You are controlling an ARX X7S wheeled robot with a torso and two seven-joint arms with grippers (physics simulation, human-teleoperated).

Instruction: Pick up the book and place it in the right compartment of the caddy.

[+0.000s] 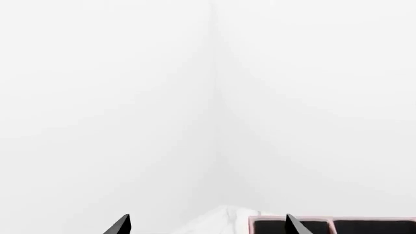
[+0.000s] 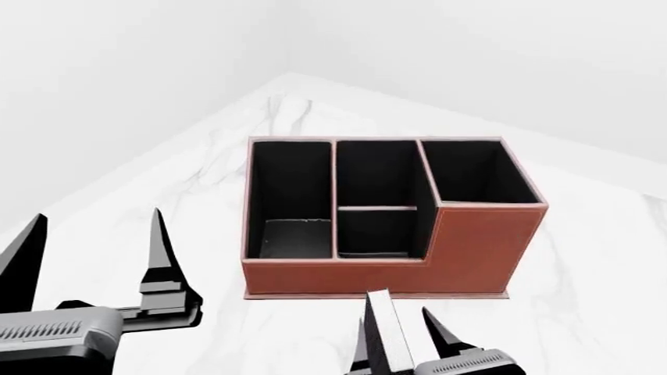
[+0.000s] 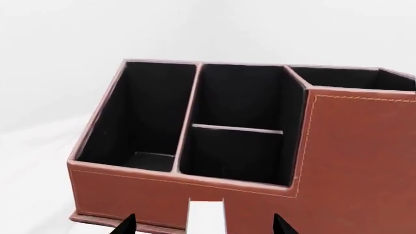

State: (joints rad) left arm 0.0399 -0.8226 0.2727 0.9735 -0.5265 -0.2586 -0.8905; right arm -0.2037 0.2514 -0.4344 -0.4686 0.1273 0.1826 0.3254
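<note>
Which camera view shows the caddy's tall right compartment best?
The head view: it looks down into the right compartment, showing its whole black interior, nothing in it. The right wrist view shows mostly its reddish-brown outer wall and a sliver of the opening. The left wrist view catches only part of the caddy rim.

I see the reddish-brown caddy (image 2: 458, 262) mid-frame, black inside, its tall right compartment (image 2: 477, 173) open. The book (image 2: 379, 328) stands upright at bottom centre, white page edges showing, seemingly just before it.

White marble-look table (image 2: 583, 234); pale walls (image 2: 125, 70)
</note>
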